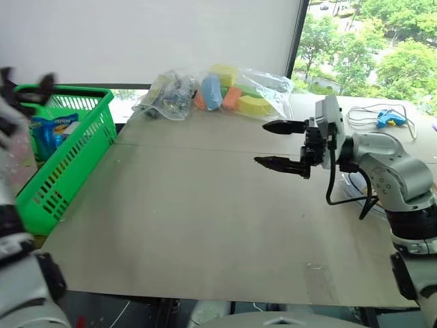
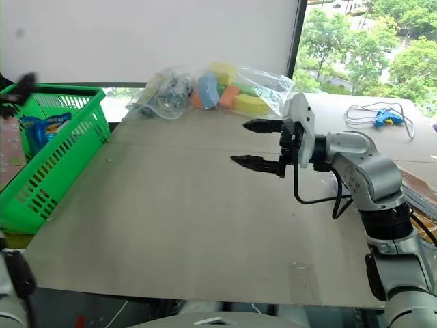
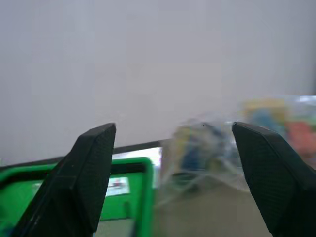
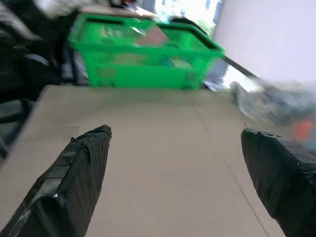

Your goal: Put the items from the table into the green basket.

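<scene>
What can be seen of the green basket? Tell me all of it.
The green basket is bright green plastic with slotted lattice sides and a thick rim. It stands upright off the table's left edge. Inside lie a blue-and-white packet and other things too unclear to name. Nothing grips it.

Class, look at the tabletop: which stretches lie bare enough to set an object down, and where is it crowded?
Bare: the table from the green basket across to the right hand, and its near edge. Crowded: the far edge, with bags of foam blocks, and the far right corner, with a blue gadget.
</scene>
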Tool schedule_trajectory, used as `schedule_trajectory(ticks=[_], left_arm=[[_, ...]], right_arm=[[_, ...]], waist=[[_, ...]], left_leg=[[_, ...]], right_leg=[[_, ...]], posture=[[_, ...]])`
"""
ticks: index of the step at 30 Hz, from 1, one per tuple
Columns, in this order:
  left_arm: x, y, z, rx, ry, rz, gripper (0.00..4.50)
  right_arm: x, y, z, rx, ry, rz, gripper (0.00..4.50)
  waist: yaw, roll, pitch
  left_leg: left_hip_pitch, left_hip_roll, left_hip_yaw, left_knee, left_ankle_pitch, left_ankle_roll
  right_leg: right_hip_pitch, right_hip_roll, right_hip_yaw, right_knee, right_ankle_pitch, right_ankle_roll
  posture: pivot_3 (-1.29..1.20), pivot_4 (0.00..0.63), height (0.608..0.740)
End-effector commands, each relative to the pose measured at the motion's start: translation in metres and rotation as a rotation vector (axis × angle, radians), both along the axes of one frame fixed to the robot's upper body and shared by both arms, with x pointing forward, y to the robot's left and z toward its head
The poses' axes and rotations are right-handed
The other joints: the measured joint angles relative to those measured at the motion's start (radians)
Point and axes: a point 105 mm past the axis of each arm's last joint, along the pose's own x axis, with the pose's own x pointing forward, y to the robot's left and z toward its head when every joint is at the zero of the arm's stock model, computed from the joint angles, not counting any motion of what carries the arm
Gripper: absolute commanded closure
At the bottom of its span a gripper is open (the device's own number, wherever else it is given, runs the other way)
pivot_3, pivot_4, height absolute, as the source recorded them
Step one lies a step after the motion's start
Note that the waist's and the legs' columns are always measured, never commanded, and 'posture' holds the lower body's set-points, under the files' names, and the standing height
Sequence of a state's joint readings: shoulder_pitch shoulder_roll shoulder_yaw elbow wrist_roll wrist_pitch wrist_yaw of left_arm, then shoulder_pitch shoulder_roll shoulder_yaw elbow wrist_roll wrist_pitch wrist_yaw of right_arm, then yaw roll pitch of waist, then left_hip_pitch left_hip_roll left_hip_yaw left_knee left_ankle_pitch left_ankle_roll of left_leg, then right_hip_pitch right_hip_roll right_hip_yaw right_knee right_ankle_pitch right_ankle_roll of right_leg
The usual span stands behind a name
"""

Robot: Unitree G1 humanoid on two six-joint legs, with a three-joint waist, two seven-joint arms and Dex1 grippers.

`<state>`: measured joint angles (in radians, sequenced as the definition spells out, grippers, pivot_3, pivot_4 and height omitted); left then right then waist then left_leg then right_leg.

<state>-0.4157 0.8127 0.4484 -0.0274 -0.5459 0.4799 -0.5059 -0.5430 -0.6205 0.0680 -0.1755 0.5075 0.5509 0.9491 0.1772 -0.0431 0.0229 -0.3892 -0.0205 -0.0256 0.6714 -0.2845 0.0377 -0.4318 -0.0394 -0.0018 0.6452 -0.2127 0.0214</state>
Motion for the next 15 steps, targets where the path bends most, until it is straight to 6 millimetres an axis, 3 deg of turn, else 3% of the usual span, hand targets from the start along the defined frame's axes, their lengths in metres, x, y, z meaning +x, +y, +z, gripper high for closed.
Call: schedule_trajectory(ticks=[1,4,6,11,15], left_arm=[[-0.018,-0.061,-0.02,-0.005,0.071,-0.197,0.03],[-0.036,-0.095,-0.065,-0.018,0.217,-0.301,0.03],[-0.045,-0.101,-0.087,-0.016,0.293,-0.333,0.03],[-0.062,-0.084,-0.12,-0.033,0.419,-0.315,0.03],[-0.073,-0.081,-0.126,-0.042,0.461,-0.348,0.03]], right_arm=[[0.006,-0.028,-0.005,-0.059,-0.052,-0.153,0.0],[0.001,-0.055,-0.027,-0.138,-0.031,-0.278,0.0],[-0.005,-0.067,-0.034,-0.156,-0.014,-0.329,0.0],[-0.022,-0.095,-0.044,-0.195,0.005,-0.456,0.0],[-0.031,-0.101,-0.043,-0.182,0.012,-0.507,0.0]], waist=[[-0.007,0.001,0.0],[-0.03,0.004,-0.001],[-0.041,0.009,-0.003],[-0.071,0.022,0.002],[-0.098,0.027,0.006]], left_leg=[[0.0,0.0,0.0,0.0,0.0,0.0],[0.001,0.002,0.001,-0.001,0.0,0.0],[0.002,0.003,0.002,-0.002,0.0,0.0],[0.011,0.005,0.005,-0.001,0.001,0.0],[0.027,0.007,0.009,-0.001,0.001,0.0]], right_leg=[[0.0,0.0,0.0,0.0,0.0,0.0],[-0.001,0.002,0.002,0.001,0.0,-0.001],[-0.001,0.003,0.003,0.0,-0.001,-0.001],[0.008,0.006,0.005,0.001,-0.003,-0.006],[0.023,0.009,0.005,-0.002,-0.006,-0.002]], posture=[[0.19,0.0,0.74],[0.15,0.0,0.74],[0.12,0.0,0.74],[0.05,0.0,0.74],[0.04,0.0,0.74]])
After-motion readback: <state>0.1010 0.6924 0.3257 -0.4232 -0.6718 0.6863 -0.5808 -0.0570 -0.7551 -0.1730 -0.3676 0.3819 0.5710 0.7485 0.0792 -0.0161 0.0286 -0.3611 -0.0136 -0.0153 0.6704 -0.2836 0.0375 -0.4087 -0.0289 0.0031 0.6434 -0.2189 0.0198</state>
